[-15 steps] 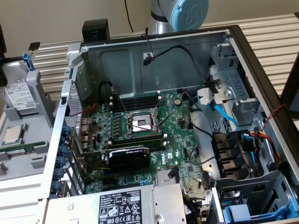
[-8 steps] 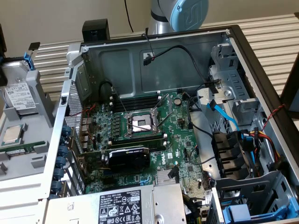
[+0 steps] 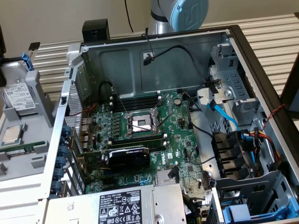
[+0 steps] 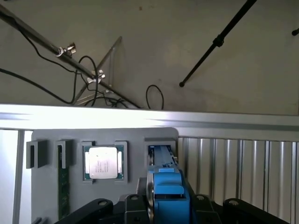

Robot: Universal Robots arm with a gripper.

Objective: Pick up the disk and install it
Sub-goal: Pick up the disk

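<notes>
Grey computer case [image 3: 154, 65]: lies open, motherboard [image 3: 182, 154] exposed, bay with blue fittings [image 3: 245, 213] at the exterior view's lower right.
Step in hand: the pick-up; gripper [image 4: 167, 207] set on the disk [image 3: 17, 95], which is not yet out of its slot [image 4: 161, 149]; install untouched.
Next move, as judged: calls for a pull straight along the slot walls with no tilt, a firm hold on smooth plastic, and enough height to clear the case's side wall.
Arm [image 3: 180, 14]: blue-capped joint stands beyond the case's far wall; judging by the wrist view, reaches over the tray with the tool pointed down onto it.
Tray [image 4: 46, 135]: grey fixture outside the case, at the exterior view's left; holds its parts in separate pockets.
Disk: stands on edge in the tray, white label towards the exterior camera, blue carrier [image 4: 167, 184] uppermost; well apart from the bay.
Gripper: straddles the carrier's top edge, black jaws pressed to either side, pinching the disk as far as the wrist view shows.
Processor chip [image 4: 103, 162]: flat in the pocket just beside the disk's slot, untouched.
Memory stick [image 4: 63, 186]: on edge in a narrow pocket beyond the chip, away from the disk.
</notes>
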